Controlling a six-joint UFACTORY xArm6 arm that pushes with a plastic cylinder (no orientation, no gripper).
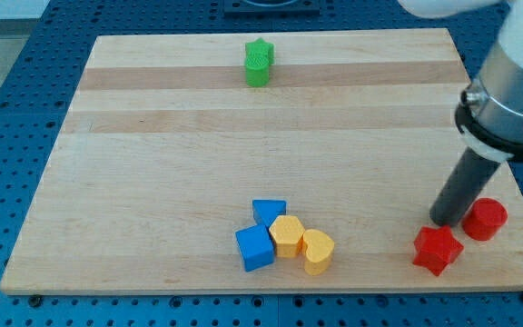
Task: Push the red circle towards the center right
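Red circle (pixel 485 219) sits near the board's (pixel 243 136) bottom-right corner, touching or just right of the rod's tip (pixel 443 221), red star (pixel 437 249) just below the tip; no jaws, nothing held; target lies up-view from the circle.

A pale wooden board (pixel 198 136) fills most of the view, built of long planks whose grain runs from the view's left to the view's right, with slightly darker bands across it. It lies on a blue perforated table top (pixel 7 100) with regular rows of small holes, visible on all sides. Light is even and soft. At the view's top edge sits a dark fixture (pixel 269 5), partly cut off.
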